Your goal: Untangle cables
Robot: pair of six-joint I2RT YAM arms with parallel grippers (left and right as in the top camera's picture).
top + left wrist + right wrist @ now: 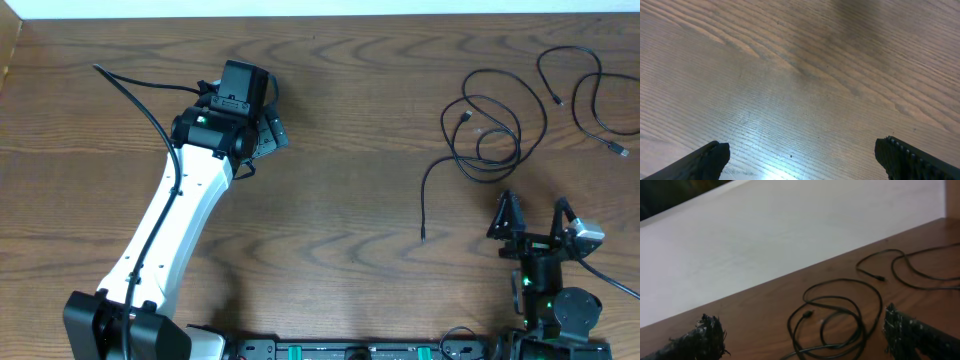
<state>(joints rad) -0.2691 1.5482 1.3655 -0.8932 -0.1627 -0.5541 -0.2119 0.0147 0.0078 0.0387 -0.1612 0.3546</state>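
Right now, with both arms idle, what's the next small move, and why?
Probably ease the right gripper forward toward the looped cable. Its jaws stand open and empty, and that cable lies on the table just ahead of it. The left gripper, also open, hangs over plain tabletop on the other side, far from it.

We locate two cables on the far right part of the table point(350, 200). The looped cable point(487, 130) lies left of the second cable point(590, 95), near it. The right gripper point(536, 212) sits in front of the looped cable. The left gripper point(802, 160) hangs over the table, well left of both.
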